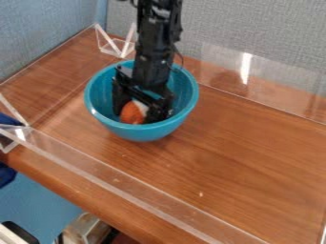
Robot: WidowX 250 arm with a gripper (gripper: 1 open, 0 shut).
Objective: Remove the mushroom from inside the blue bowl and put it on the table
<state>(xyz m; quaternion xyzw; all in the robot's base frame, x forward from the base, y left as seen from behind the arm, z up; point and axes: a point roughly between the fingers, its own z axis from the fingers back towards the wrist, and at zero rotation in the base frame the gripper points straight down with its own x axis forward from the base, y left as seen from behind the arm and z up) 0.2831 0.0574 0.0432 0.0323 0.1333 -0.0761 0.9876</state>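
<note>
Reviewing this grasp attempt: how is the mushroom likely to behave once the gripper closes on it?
The mushroom looks like a small, hard toy, so probably stiff and light. Its rounded orange cap may slip between the fingers of the open gripper. Lying on the curved floor of the blue bowl, it could roll if nudged.

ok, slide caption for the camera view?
Open gripper lowered into the blue bowl, fingers straddling the mushroom.

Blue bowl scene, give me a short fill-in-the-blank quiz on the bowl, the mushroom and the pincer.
1. The mushroom lies inside the ____ bowl.
2. The pincer reaches down into the bowl with its jaws ____.
3. The mushroom's cap is reddish-____.
4. The bowl stands on a ____ table.

Missing words: blue; open; orange; wooden
</note>
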